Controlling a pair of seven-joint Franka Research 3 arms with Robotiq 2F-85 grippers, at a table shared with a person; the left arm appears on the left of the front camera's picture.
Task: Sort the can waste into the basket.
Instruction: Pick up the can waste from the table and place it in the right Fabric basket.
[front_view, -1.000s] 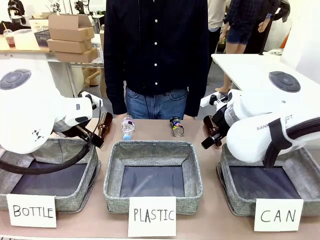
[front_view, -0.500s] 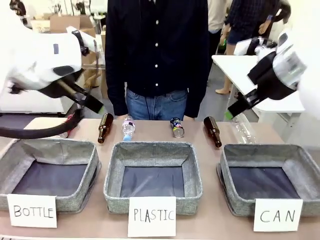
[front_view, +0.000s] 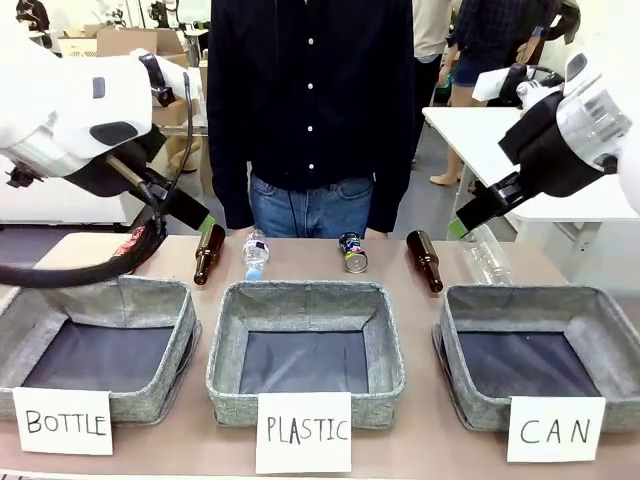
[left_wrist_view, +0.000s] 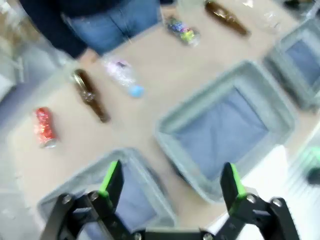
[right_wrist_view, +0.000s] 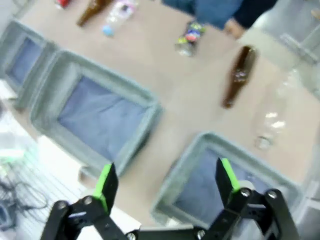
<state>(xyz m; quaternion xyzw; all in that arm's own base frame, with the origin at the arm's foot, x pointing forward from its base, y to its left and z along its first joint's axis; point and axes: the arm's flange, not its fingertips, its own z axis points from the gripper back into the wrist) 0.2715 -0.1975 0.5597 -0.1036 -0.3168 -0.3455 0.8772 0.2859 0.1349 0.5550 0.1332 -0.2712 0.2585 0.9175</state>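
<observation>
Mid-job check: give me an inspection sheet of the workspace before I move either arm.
Surface: tan table, three grey bins in a row.
Job's things: dark can and red can lie on the table beyond the bins; CAN basket holds nothing.
Clutter: brown bottles, clear plastic bottles, BOTTLE bin, PLASTIC bin.
End effectors: left end effector and right end effector open, holding nothing, high above the bins.
Cables: black cable loops off the left arm.
Surroundings: person standing at the far side.
</observation>
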